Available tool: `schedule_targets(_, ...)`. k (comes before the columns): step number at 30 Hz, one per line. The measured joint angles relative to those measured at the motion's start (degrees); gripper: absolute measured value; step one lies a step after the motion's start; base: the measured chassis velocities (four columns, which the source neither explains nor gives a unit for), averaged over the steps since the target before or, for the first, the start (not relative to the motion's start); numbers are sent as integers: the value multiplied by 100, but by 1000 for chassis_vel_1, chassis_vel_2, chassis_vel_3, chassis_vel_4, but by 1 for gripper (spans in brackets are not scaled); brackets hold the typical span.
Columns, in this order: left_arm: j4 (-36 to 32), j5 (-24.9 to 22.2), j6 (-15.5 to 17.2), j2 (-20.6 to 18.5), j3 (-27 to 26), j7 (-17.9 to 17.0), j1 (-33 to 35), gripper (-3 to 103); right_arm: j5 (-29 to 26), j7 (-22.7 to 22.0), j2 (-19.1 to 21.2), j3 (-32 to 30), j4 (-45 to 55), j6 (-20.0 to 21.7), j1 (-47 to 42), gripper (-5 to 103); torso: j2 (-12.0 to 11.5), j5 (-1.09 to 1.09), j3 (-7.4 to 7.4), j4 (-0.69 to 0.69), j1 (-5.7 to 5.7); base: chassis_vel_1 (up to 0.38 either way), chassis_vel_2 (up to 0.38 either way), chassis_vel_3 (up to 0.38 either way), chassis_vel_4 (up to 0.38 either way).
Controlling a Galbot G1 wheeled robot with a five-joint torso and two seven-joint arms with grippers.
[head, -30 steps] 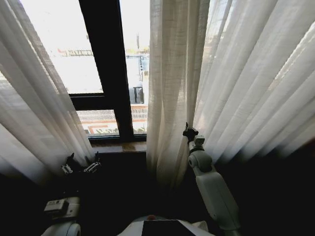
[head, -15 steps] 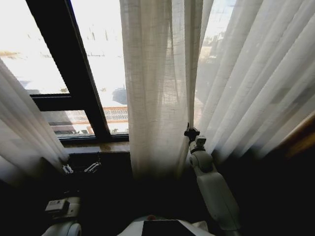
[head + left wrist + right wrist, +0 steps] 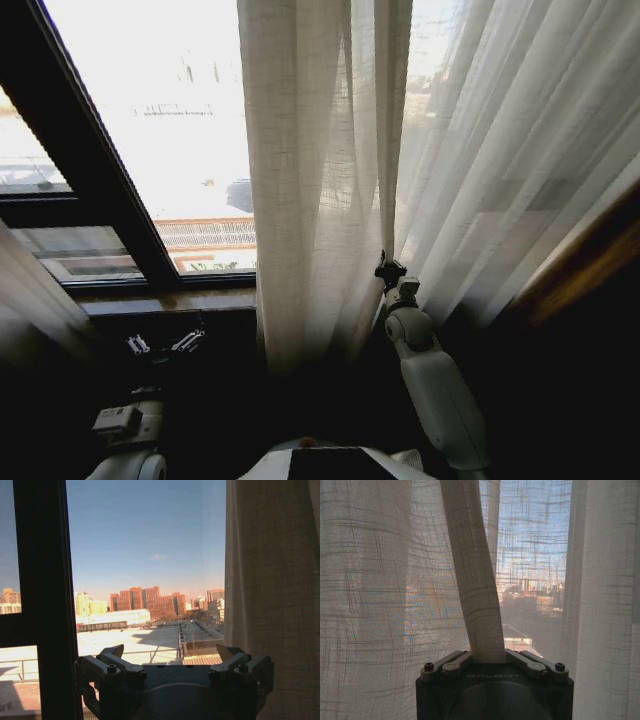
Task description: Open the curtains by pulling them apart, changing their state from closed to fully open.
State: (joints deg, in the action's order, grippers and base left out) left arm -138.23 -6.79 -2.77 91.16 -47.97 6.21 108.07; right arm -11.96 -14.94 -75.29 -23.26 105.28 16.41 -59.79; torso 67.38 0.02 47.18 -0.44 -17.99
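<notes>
So the right gripper is up against the curtains, at the right edge of the bunched-up panel that hangs in the middle of the head view. From the right wrist camera you can see the fingers closed together on a fold of the sheer white fabric, which rises out of the gripper as a narrow strip leaning a bit to one side. More pleated panels spread out on the robot's right and city buildings show faintly through the weave.

The left gripper sits low on the robot's left, just below the window sill, not touching any fabric. In its wrist view the fingers are spread apart with nothing between them, pointing out at the bare glass, with rooftops and red high-rises under a clear sky. The edge of the curtain hangs off to one side of that gripper, and the dark window frame stands on the other.

In the head view a good chunk of window on the left is uncovered, with the dark frame running diagonally across it. There's another bit of curtain at the far left edge.
</notes>
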Motion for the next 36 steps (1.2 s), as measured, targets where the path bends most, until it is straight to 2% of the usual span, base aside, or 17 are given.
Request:
schedule_targets(28,14,5,-19,0,11,-2,-8,100,26,2,23,-47,103,-32,-122,0,0,-2,0,0,0,-350,-361,351,359)
schedule_targets(36,14,5,-19,2,16,1,-8,100,29,-40,25,-79,83,-40,-123,0,-1,4,1,-1,0,-177,-170,193,144)
